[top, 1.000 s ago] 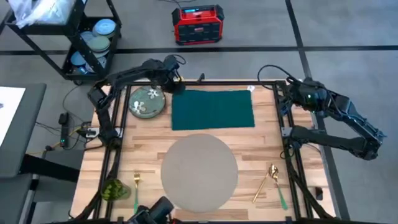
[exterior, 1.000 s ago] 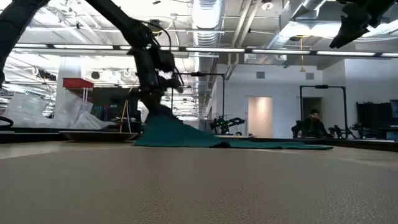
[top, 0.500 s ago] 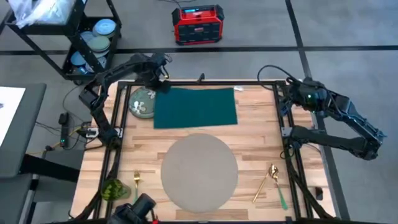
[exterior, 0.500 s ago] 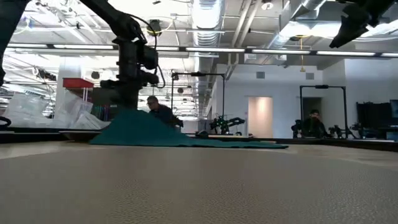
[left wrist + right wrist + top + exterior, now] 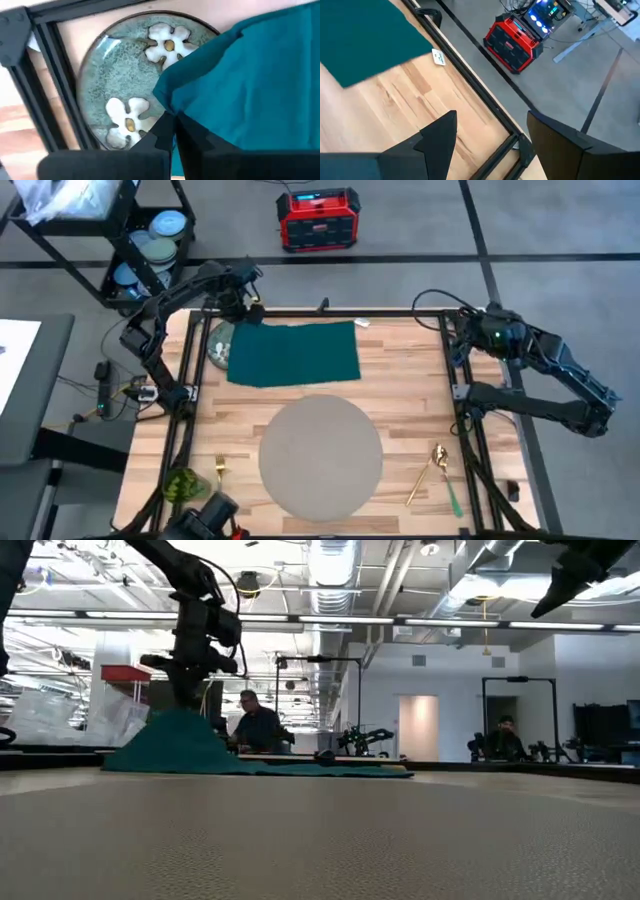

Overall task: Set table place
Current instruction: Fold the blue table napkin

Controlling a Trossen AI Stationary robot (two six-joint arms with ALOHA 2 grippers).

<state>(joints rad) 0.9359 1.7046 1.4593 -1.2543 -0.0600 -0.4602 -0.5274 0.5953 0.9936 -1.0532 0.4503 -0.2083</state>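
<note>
Pinching the far left corner of the dark teal rectangular cloth napkin (image 5: pixel 293 353), the left end effector (image 5: pixel 232 317) lifts that corner into a small peak above the green round ceramic plate with white flowers (image 5: pixel 131 90). The rest of the napkin lies flat on the light wooden butcher-block worktop (image 5: pixel 420 385), at its far side, and it covers part of the plate. The large round grey placemat (image 5: pixel 320 456) lies at the near middle, apart from the napkin. The right end effector (image 5: pixel 487 131) hangs over the far right corner, its 2 fingers spread and holding nothing.
</note>
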